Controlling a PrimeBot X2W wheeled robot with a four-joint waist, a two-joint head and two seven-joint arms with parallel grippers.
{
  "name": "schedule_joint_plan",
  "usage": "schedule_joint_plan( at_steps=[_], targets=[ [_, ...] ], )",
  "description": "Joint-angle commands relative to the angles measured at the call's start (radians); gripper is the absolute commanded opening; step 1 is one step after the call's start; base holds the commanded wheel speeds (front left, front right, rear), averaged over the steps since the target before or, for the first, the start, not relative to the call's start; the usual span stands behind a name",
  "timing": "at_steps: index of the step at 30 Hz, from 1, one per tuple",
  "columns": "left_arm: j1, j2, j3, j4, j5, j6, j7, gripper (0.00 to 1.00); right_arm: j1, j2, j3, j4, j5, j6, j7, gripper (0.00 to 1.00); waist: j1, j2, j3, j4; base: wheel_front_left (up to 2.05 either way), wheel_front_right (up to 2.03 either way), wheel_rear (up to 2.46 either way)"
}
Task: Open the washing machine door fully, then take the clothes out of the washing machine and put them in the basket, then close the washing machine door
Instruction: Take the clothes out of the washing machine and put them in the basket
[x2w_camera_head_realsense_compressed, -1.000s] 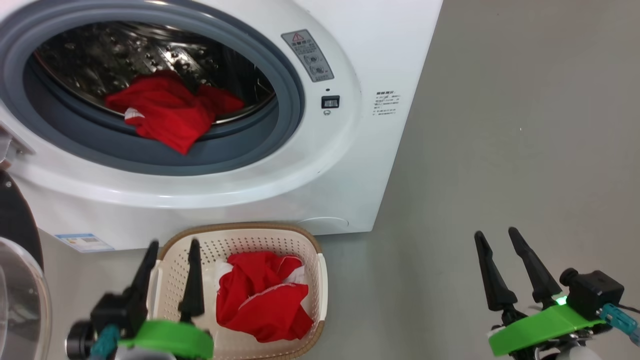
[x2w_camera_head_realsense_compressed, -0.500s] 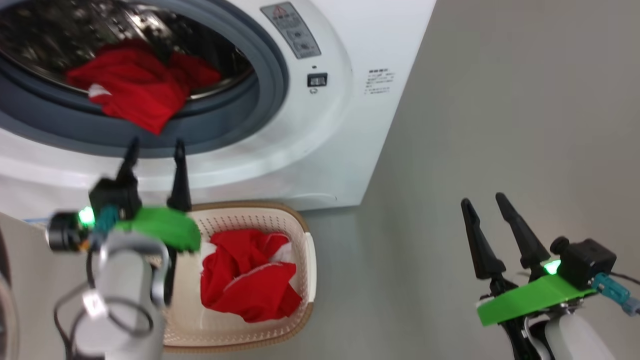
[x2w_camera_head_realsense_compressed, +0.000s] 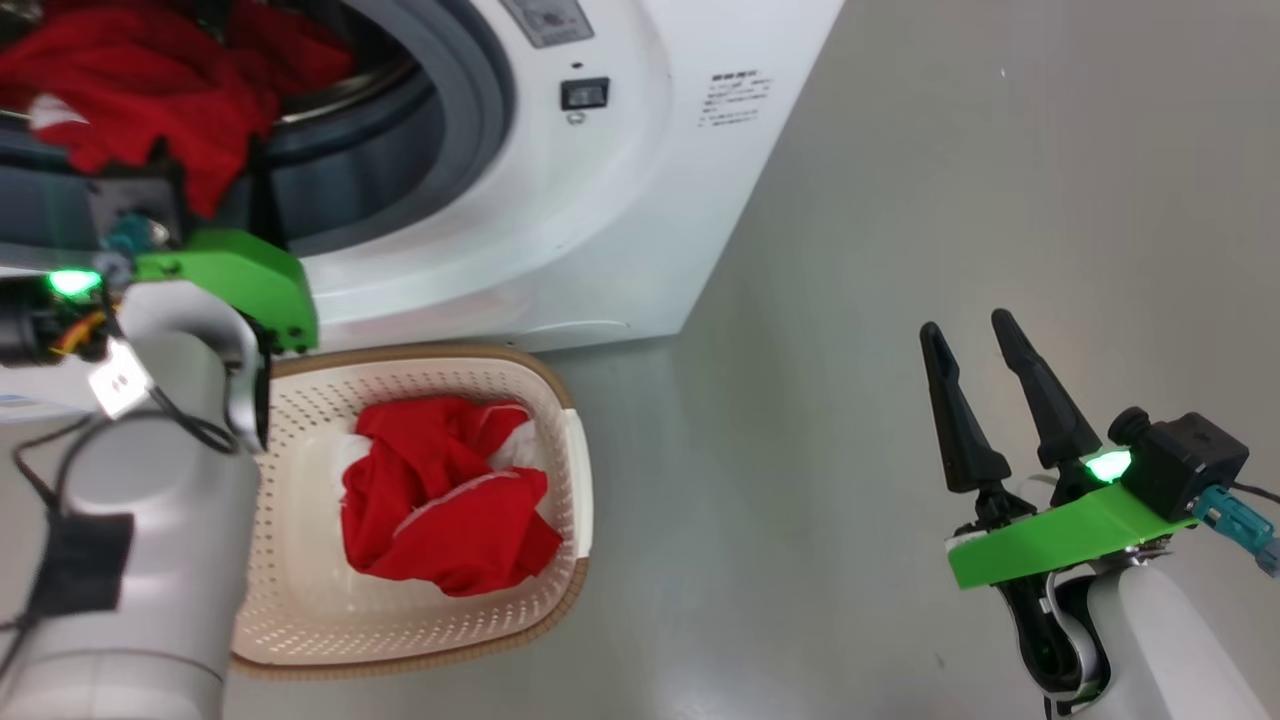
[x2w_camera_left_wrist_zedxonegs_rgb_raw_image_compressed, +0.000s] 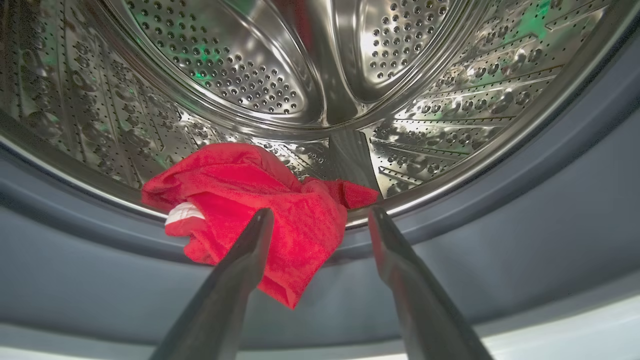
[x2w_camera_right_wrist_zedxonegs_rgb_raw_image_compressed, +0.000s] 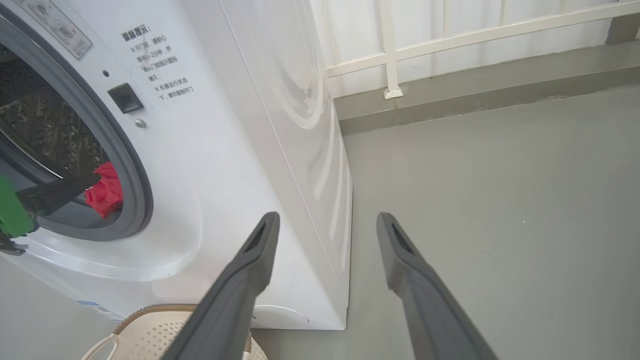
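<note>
The white washing machine (x2w_camera_head_realsense_compressed: 560, 230) carries small Chinese print (x2w_camera_head_realsense_compressed: 733, 97) and a grey warning sticker (x2w_camera_head_realsense_compressed: 548, 18) cut off at the head view's top edge, neither readable. Just near of it, the basket (x2w_camera_head_realsense_compressed: 575, 470) holds part of the clothes (x2w_camera_head_realsense_compressed: 440, 500), lying as a second ago. Another red garment (x2w_camera_left_wrist_zedxonegs_rgb_raw_image_compressed: 250, 210) with a white label (x2w_camera_left_wrist_zedxonegs_rgb_raw_image_compressed: 184, 212) hangs over the drum's grey ring (x2w_camera_left_wrist_zedxonegs_rgb_raw_image_compressed: 550, 200), where the left gripper (x2w_camera_left_wrist_zedxonegs_rgb_raw_image_compressed: 321, 212), a second ago down beside the basket, now points with fingers spread, contact unclear; the right gripper (x2w_camera_head_realsense_compressed: 965, 322) hangs spread over the floor (x2w_camera_head_realsense_compressed: 900, 200) at the right.
</note>
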Motion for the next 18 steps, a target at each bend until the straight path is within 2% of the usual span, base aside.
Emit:
schedule_joint_plan(
  at_steps=[1,7,18],
  targets=[
    [-0.032,0.050,0.024,0.011,-0.002,0.014,-0.003,1.00,-0.014,0.002,0.024,-0.024,0.004,0.000,-0.006,1.00,0.0000,-0.0001,0.027,-0.025,0.00,0.00,0.00],
    [-0.117,0.079,0.038,0.123,-0.018,0.049,0.006,1.00,-0.028,0.008,0.028,-0.023,0.006,0.000,-0.006,1.00,0.0000,-0.0001,0.050,-0.045,0.00,0.00,0.00],
    [-0.183,0.126,0.042,0.201,-0.034,0.097,0.035,1.00,-0.052,0.019,0.045,-0.027,0.011,0.000,-0.006,1.00,0.0000,-0.0001,0.085,-0.086,0.00,0.00,0.00]
  ],
)
